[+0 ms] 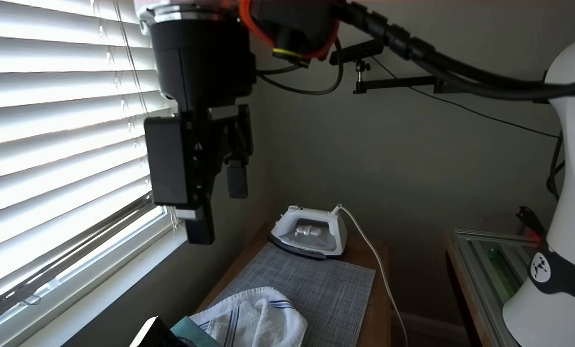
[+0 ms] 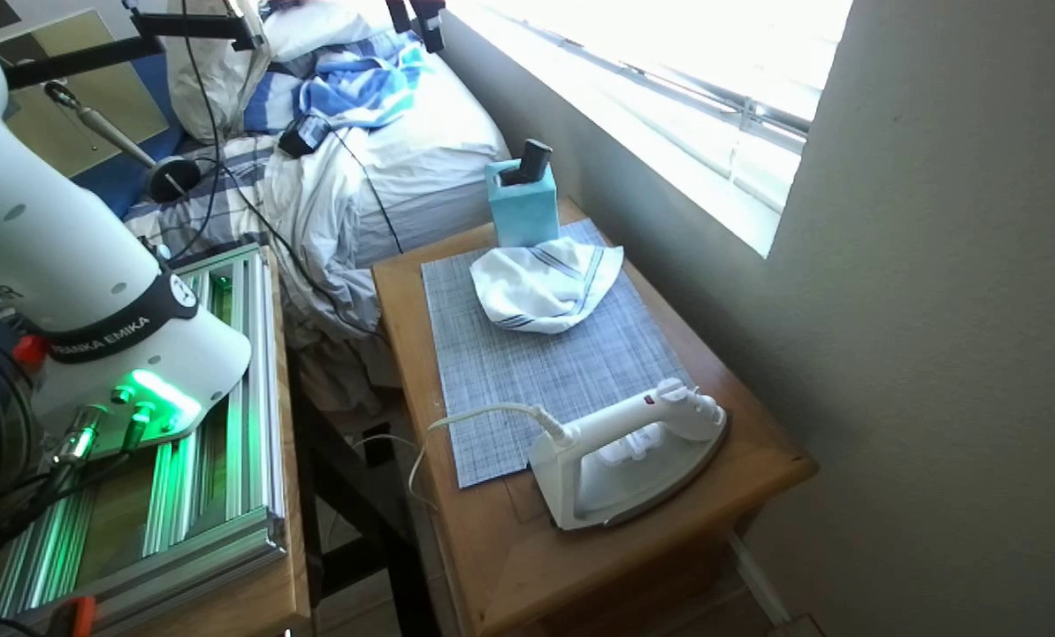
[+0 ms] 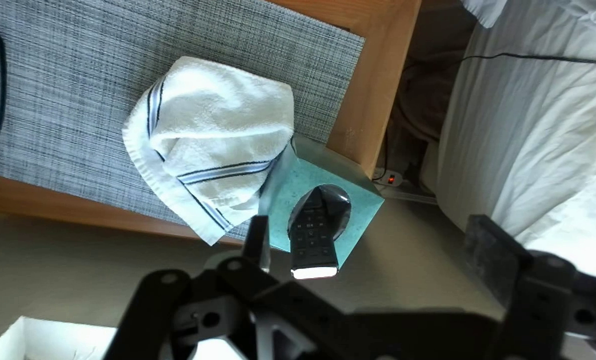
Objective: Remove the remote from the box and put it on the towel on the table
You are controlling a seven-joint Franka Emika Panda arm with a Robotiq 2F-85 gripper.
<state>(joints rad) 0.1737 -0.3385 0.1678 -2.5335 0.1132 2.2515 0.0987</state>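
Observation:
A black remote (image 3: 313, 237) stands tilted in the round opening of a teal box (image 3: 360, 210), its upper end sticking out. The remote (image 2: 536, 159) and box (image 2: 524, 217) also show in an exterior view; at another exterior view's bottom edge, the remote (image 1: 156, 335) and box (image 1: 193, 331) are cut off. The white towel with blue stripes (image 3: 223, 120) lies crumpled beside the box; it shows in both exterior views (image 1: 260, 320) (image 2: 545, 287). My gripper (image 3: 372, 245) is open and empty, above and apart from the remote. It also shows in both exterior views (image 1: 222, 209) (image 2: 416, 25).
The towel lies on a grey placemat (image 2: 492, 380) on a wooden table (image 2: 509, 557). A white iron (image 2: 611, 433) with a cord stands at the table's far end from the box. A window sill (image 2: 668, 159) and wall run along one side; a bed (image 2: 439, 150) stands beyond the box.

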